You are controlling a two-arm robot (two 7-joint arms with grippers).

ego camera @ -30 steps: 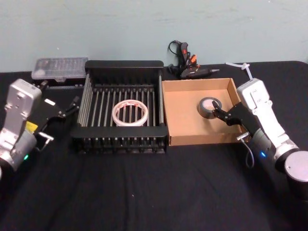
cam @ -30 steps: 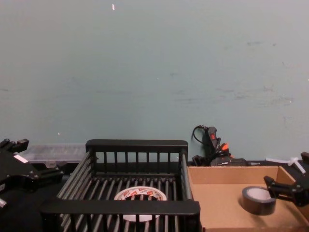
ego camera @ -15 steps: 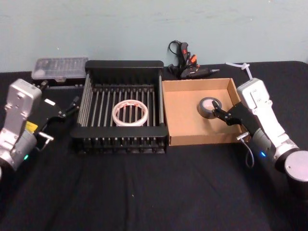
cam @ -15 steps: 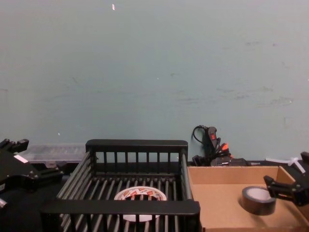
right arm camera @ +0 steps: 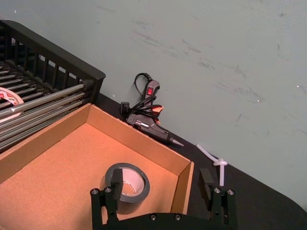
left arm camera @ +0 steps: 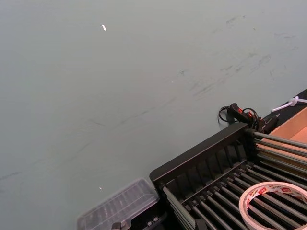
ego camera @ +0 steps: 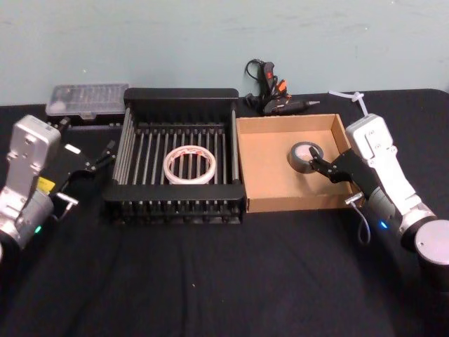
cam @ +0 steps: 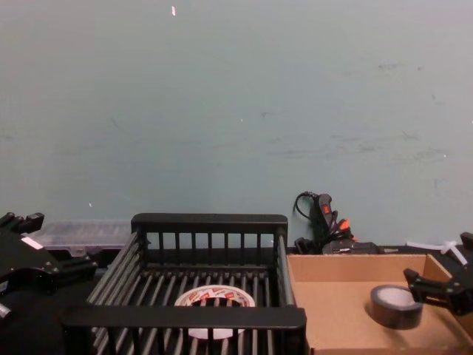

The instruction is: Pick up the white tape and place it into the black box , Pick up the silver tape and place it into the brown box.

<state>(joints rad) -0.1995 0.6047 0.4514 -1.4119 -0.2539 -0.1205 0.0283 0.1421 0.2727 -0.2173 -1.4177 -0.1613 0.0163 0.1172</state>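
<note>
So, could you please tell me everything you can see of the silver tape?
The silver tape is a small, thick roll with a dark grey outer side, a grey flat face and a round hole with a pale core. It lies flat on the floor of the brown box, towards its right wall. The right tool is open, one finger by the roll and the other well off to the right; contact can't be confirmed.

1. The white tape [ego camera: 189, 164], a wide thin cream ring with red print on its inner core, lies flat on the ribbed floor of the black box [ego camera: 179, 93].
2. The black box is a slatted crate with thick flat top rails.
3. The silver tape [ego camera: 306, 156], a small thick grey roll, lies flat in the brown box [ego camera: 270, 165], near its right wall.
4. The brown box, a shallow tan cardboard tray, sits just right of the crate.
</note>
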